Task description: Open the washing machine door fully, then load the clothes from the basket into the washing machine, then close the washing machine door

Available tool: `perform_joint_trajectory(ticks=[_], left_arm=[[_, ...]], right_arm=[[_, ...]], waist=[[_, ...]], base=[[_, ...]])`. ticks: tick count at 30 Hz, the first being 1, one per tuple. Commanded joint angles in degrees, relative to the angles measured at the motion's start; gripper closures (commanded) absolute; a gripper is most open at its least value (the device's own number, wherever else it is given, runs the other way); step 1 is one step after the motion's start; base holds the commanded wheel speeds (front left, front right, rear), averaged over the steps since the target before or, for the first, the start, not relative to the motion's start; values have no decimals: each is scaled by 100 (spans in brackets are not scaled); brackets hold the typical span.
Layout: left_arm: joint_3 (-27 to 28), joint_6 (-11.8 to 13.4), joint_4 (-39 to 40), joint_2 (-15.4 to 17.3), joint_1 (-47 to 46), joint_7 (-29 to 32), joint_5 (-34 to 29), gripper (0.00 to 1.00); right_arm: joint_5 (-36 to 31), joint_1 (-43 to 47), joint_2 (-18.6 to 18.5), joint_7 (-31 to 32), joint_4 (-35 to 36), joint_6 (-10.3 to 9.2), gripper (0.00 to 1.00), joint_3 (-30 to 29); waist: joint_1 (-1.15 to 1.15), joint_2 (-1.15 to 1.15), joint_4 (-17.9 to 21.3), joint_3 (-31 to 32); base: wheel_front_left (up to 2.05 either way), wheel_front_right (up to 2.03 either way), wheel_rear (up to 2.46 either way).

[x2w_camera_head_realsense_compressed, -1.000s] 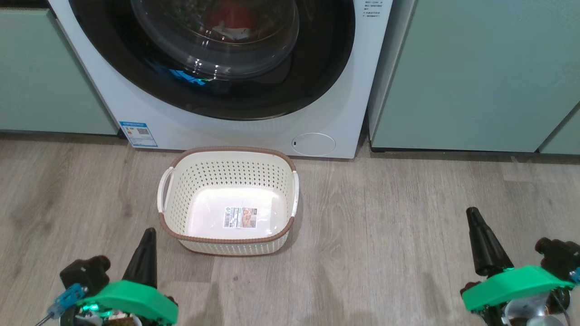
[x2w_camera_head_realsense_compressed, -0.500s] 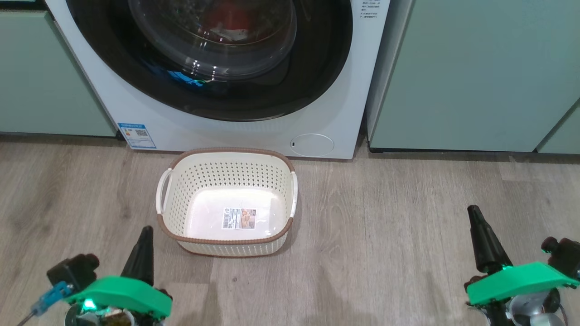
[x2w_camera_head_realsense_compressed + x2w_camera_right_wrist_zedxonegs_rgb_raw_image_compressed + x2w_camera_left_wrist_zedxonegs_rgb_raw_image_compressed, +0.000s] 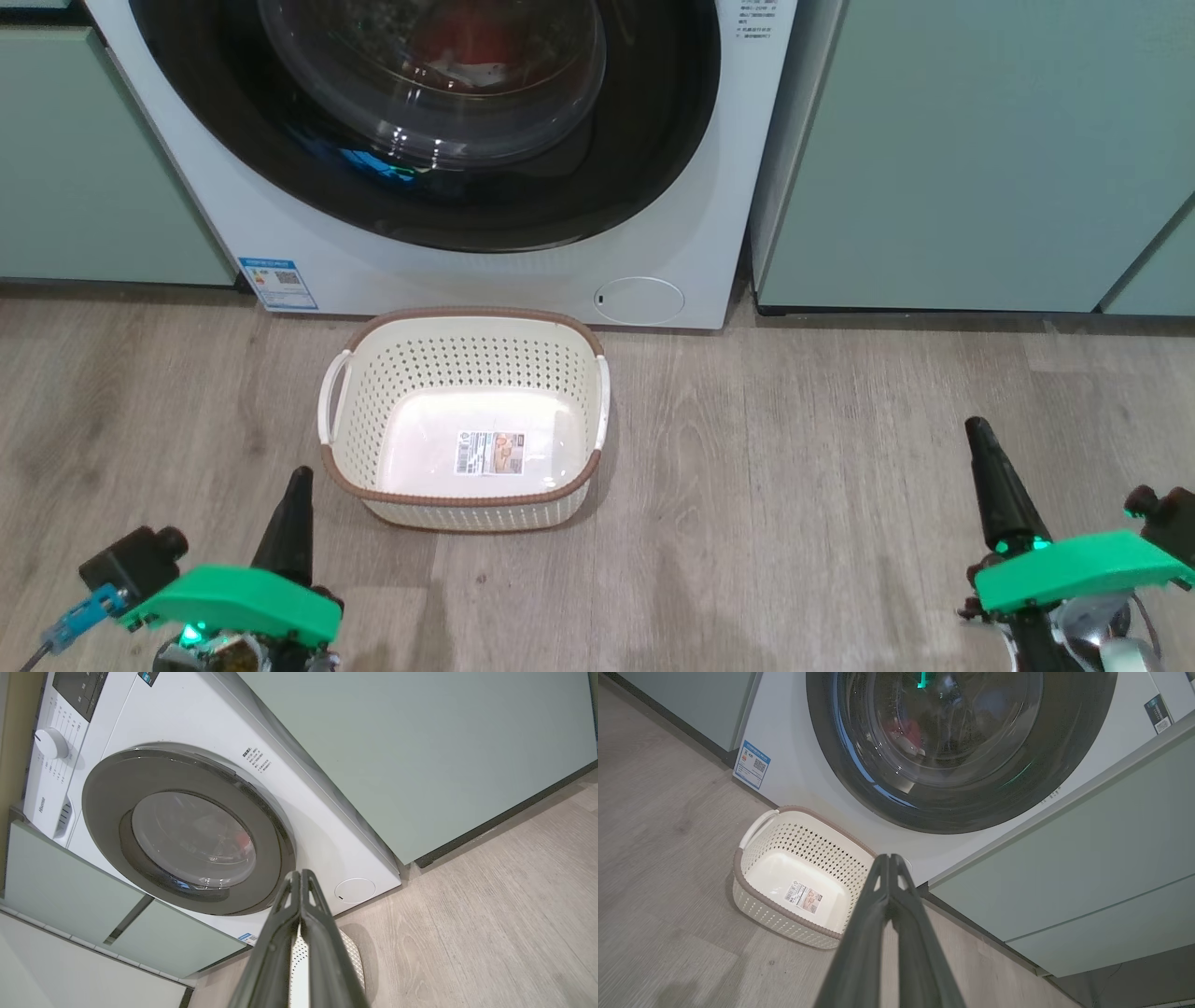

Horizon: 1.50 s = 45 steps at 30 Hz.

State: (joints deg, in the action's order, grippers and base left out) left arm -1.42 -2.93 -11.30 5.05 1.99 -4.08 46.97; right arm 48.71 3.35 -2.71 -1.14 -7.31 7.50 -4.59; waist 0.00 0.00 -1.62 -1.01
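At the lower left the left gripper point(image 3: 295, 499) hangs with jaws pressed together on nothing, and at centre the basket point(image 3: 467, 359) sits empty on the floor point(image 3: 794, 467), just in front of the washer point(image 3: 420, 275). Above it the door point(image 3: 653, 140) looks shut with the red clothes point(image 3: 467, 37) behind its glass, so the job appears done. At the lower right the right gripper point(image 3: 990, 467) is likewise closed and empty.

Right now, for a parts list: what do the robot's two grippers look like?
The left gripper and right gripper each have long black tapering fingers on a bright green shell with a green light. The left also carries a black block with a blue plug.
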Motion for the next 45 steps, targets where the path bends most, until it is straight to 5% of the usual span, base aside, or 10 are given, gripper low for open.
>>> perform_joint_trajectory(ticks=[1,45], left_arm=[[171,-74,151,13,-343,35,197,100],[574,-320,-124,-135,-649,693,2973,100]], right_arm=[[215,-315,-107,31,147,0,100,42],[2953,-716,-123,419,-373,-1,100,-8]], waist=[[0,0,4,2],[0,0,106,54]], base=[[0,0,0],[0,0,0]])
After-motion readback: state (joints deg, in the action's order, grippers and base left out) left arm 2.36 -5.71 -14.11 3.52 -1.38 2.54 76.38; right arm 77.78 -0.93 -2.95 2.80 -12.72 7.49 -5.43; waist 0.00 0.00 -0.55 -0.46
